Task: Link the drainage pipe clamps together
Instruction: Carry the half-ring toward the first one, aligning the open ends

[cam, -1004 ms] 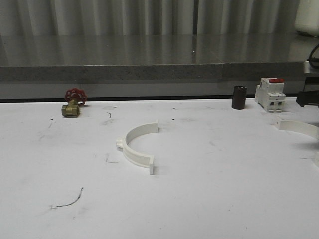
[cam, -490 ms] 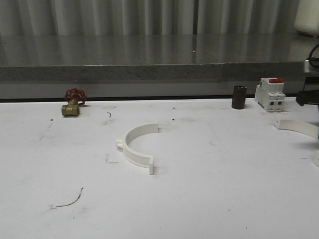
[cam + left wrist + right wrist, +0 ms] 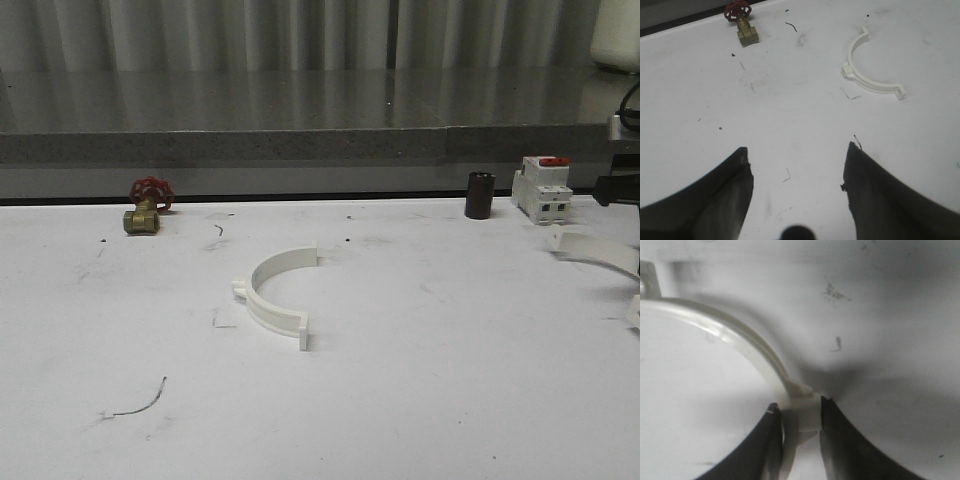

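Observation:
One white half-ring drainage pipe clamp (image 3: 275, 291) lies on the white table near the middle, its open side facing right and back. It also appears in the left wrist view (image 3: 867, 71), far ahead of my left gripper (image 3: 798, 149), which hangs open over bare table with nothing between its fingers. The second clamp (image 3: 598, 250) is at the table's right edge, its near end raised a little. My right gripper (image 3: 800, 407) is shut on a tab at the middle of this clamp's arc (image 3: 740, 340). A dark part of the right arm (image 3: 617, 188) shows above it.
A brass valve with a red handwheel (image 3: 147, 207) stands at the back left. A dark cylinder (image 3: 480, 195) and a white breaker with a red top (image 3: 542, 188) stand at the back right. A grey raised ledge (image 3: 300, 146) bounds the table's far side.
The clamp at the right edge has risen and tilted slightly, and the dark part of the right arm has moved up a little. The middle clamp has not moved.

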